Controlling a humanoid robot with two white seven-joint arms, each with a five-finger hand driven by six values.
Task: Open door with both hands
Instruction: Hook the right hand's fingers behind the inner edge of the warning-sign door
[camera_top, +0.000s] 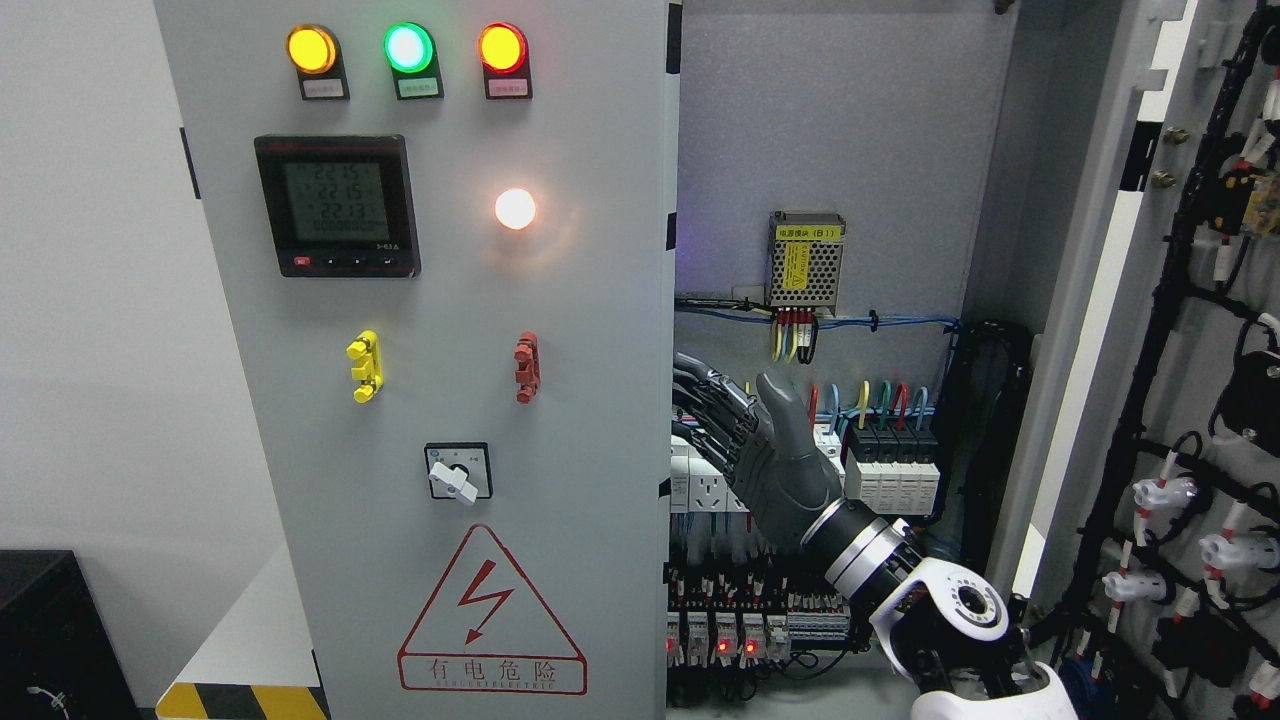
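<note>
The grey cabinet's left door (440, 350) is closed and carries three indicator lamps, a digital meter (337, 205), a rotary switch (458, 472) and a red high-voltage warning triangle. The right door (1110, 300) stands swung wide to the right, its inner side hung with black wire harnesses (1190, 400). My right hand (760, 450) comes up from the lower right into the open half of the cabinet. Its fingers (705, 395) are stretched out straight toward the left door's inner edge, reaching it or just behind it, and hold nothing. No left arm shows.
Inside the cabinet are a perforated power supply (805, 248), a row of breakers (890, 470) and terminal blocks with red LEDs (735, 630), close behind my hand. A black box (50, 630) and a yellow-black striped ledge (240, 700) sit at the lower left.
</note>
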